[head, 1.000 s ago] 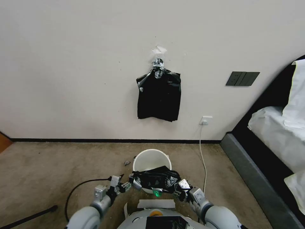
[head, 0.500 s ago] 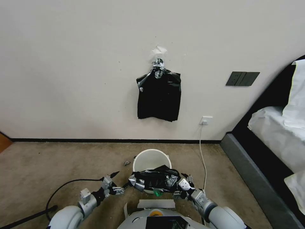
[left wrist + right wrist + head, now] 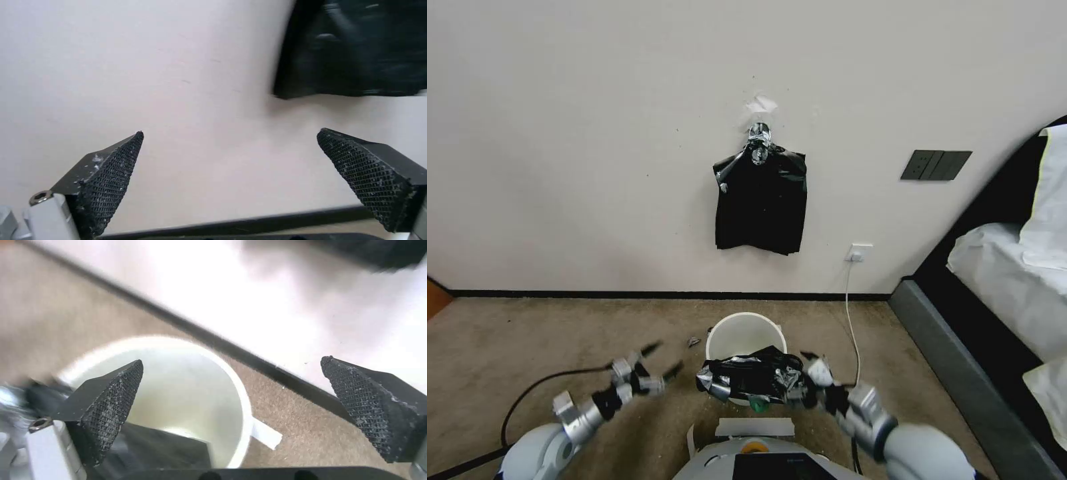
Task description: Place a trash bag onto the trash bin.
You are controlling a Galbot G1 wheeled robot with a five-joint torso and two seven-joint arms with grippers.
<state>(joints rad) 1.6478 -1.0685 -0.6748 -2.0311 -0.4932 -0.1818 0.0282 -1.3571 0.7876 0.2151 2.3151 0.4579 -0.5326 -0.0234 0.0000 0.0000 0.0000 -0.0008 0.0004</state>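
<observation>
The trash bin [image 3: 744, 332] stands on the carpet just ahead of me, its mouth uncovered at the far side. The trash bag [image 3: 752, 377] lies crumpled over the bin's near rim. My left gripper [image 3: 662, 358] hovers open to the left of the bag, apart from it. In the left wrist view the left gripper [image 3: 230, 133] faces the wall with nothing between its fingers. My right gripper [image 3: 808, 375] is open at the bag's right end. The right wrist view shows the right gripper [image 3: 231, 361] spread above the trash bin [image 3: 186, 386], with a fold of the trash bag [image 3: 160, 448] inside the near wall.
A flat bunch of black bags [image 3: 760, 200] hangs from a wall hook, and the bunch [image 3: 356, 50] fills a corner of the left wrist view. A bed [image 3: 1014, 280] runs along the right. A white cable [image 3: 851, 327] drops from a socket, and a black cable [image 3: 547, 383] loops from my left gripper back along the arm.
My left gripper has opened and swung left, away from the bag's end. The right gripper has shifted slightly right and up. The bag stays draped on the bin's near rim.
</observation>
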